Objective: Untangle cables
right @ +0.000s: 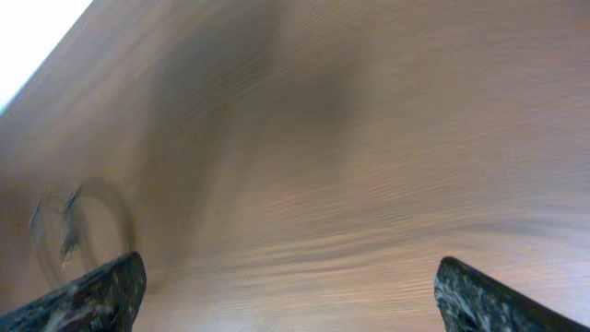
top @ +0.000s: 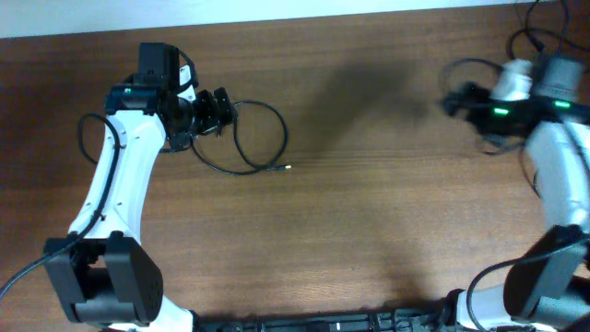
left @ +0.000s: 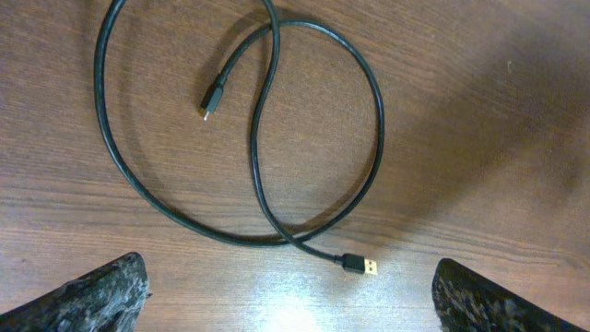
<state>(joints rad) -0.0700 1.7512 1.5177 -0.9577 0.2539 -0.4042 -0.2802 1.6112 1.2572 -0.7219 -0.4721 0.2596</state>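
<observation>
One thin black cable (top: 241, 138) lies on the wood table in a loose loop at the upper left. In the left wrist view the cable (left: 258, 138) crosses itself twice, with a gold USB plug (left: 361, 266) at one end and a small plug (left: 212, 97) at the other. My left gripper (top: 219, 109) is open and empty, at the loop's left side; its fingertips (left: 290, 295) frame bare table just below the USB plug. My right gripper (top: 454, 100) is open and empty at the far right, well away from the cable. Its view is blurred; the cable (right: 64, 231) shows faintly at left.
The brown wood table (top: 369, 212) fills all views. Its far edge (top: 323, 17) runs along the top. More black cables lie at the upper right. A dark base strip (top: 323, 323) lies at the front edge.
</observation>
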